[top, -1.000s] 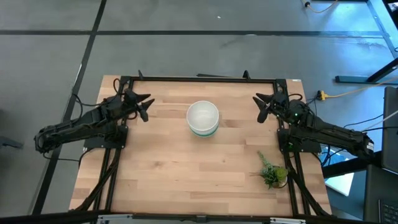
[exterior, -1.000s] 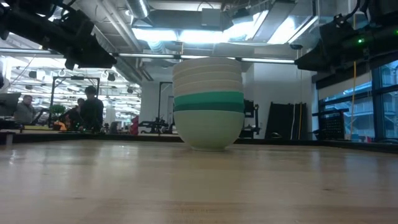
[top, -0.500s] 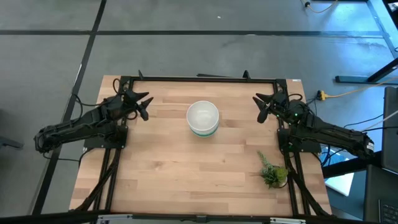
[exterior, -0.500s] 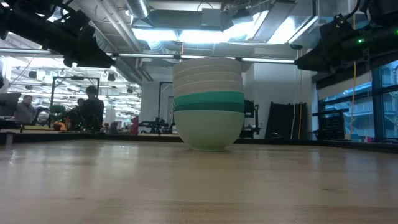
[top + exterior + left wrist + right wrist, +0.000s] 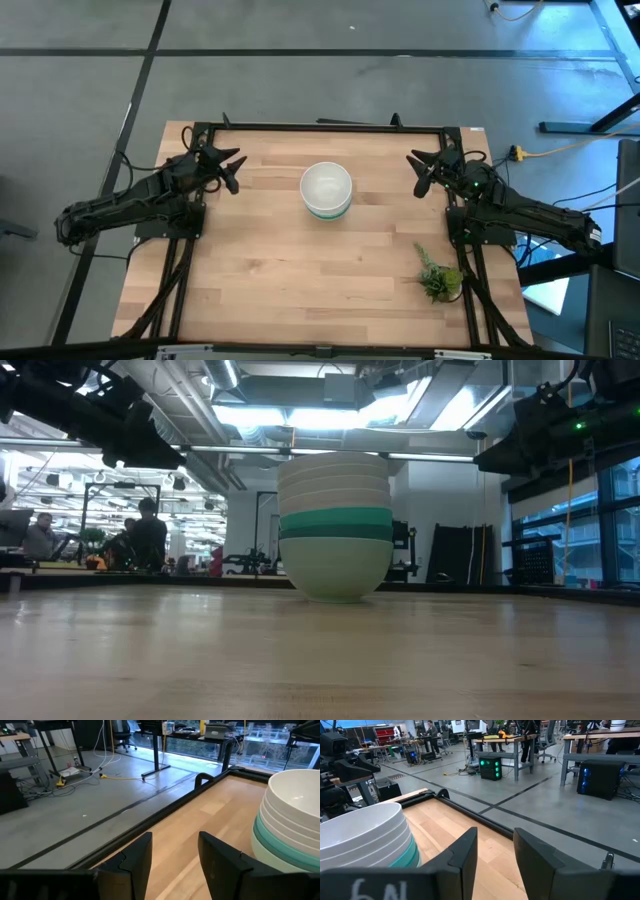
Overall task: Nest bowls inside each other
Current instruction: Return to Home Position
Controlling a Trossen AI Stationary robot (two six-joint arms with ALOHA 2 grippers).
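Note:
The bowls stand nested in one stack [image 5: 326, 189] near the middle of the table's far half, the bottom bowl resting on the wood. In the low view the stack [image 5: 334, 525] shows white bowls on top, a turquoise and a dark teal band, and a pale mint bowl lowest. My left gripper [image 5: 230, 168] hovers open near the far left corner, left of the stack [image 5: 292, 820]. My right gripper [image 5: 420, 170] hovers open near the far right corner, right of the stack [image 5: 367, 837].
A small green plant sprig [image 5: 438, 276] lies near the table's right edge, toward the near side. A black frame rail [image 5: 320, 126] runs along the far edge. Bare wood [image 5: 300, 270] spreads over the near half. People show in the room beyond [image 5: 145, 535].

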